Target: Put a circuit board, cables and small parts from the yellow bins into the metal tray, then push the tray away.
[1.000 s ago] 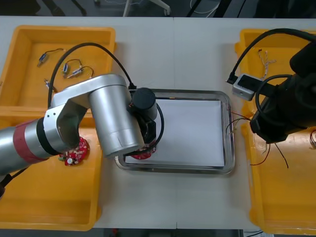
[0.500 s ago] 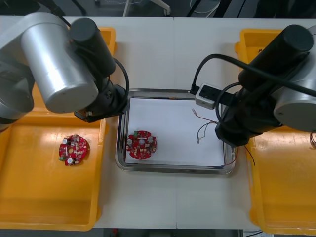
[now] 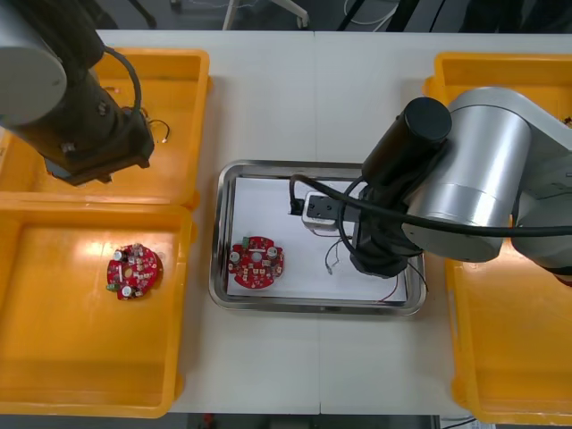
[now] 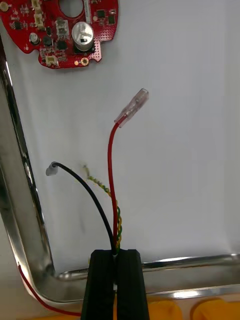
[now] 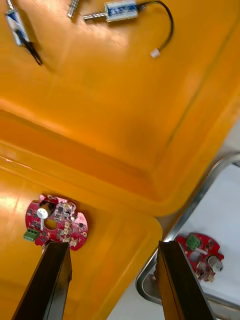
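A round red circuit board (image 3: 256, 262) lies in the left part of the white-lined metal tray (image 3: 313, 166). My right gripper (image 4: 115, 262) hangs low over the tray's near right corner, shut on a bundle of cables. From it a red cable (image 4: 114, 165) with a clear connector, a black cable (image 4: 82, 185) and a twisted yellow strand reach onto the white lining. The right arm (image 3: 465, 188) covers that side of the tray. My left gripper (image 5: 112, 280) is open with nothing between its fingers, above the seam of the two left yellow bins (image 3: 98, 197).
A second red circuit board (image 3: 134, 271) lies in the near left bin. Small metal parts (image 5: 122, 9) with black leads sit in the far left bin. Two more yellow bins (image 3: 500, 357) line the right side. The tray's shiny rim (image 4: 30, 210) runs beside the cables.
The left arm has drawn back from the tray to over the far left bin, leaving a board in the tray. The right arm has carried the cables leftward over the tray.
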`<state>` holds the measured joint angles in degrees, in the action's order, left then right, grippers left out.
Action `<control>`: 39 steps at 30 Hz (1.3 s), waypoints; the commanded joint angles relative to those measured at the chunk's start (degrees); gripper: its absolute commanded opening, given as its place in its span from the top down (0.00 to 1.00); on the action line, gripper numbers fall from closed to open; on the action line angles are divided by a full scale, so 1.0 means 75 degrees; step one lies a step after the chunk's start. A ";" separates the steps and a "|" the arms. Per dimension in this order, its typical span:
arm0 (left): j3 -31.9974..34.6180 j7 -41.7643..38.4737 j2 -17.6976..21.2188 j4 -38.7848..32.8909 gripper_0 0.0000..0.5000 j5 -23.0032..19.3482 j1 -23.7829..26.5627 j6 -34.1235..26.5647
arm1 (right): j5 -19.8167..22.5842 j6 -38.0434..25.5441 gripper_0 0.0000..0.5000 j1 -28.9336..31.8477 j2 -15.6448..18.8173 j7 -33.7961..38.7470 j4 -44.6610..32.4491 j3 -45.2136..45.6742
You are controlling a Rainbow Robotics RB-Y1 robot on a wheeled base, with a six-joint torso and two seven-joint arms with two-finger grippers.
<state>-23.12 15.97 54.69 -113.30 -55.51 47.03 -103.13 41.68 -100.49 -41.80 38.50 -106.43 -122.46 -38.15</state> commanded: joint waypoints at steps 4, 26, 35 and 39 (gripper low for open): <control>0.0820 0.1526 0.0408 0.1232 0.00 0.0159 0.0257 -0.0054 | -0.0846 0.0544 1.00 0.0018 -0.0293 -0.0703 0.0508 -0.0831; 0.1078 0.2499 0.0244 0.4185 0.00 0.1003 0.0362 0.2313 | -0.0905 0.1610 1.00 0.0100 -0.0598 -0.0774 0.1820 -0.1406; 0.1090 0.3554 0.0091 0.5428 0.00 0.0463 0.0690 0.2501 | -0.1034 0.1598 0.00 0.0100 -0.0563 -0.0715 0.1808 -0.1406; 0.1008 0.3659 -0.0002 0.5955 0.00 0.0288 0.0995 0.2489 | -0.1127 0.1598 0.00 0.0100 -0.0551 -0.0738 0.1773 -0.1406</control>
<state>-16.65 39.87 55.12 -70.39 -52.59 49.67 -84.94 34.14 -88.94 -41.49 35.02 -111.24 -108.30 -48.13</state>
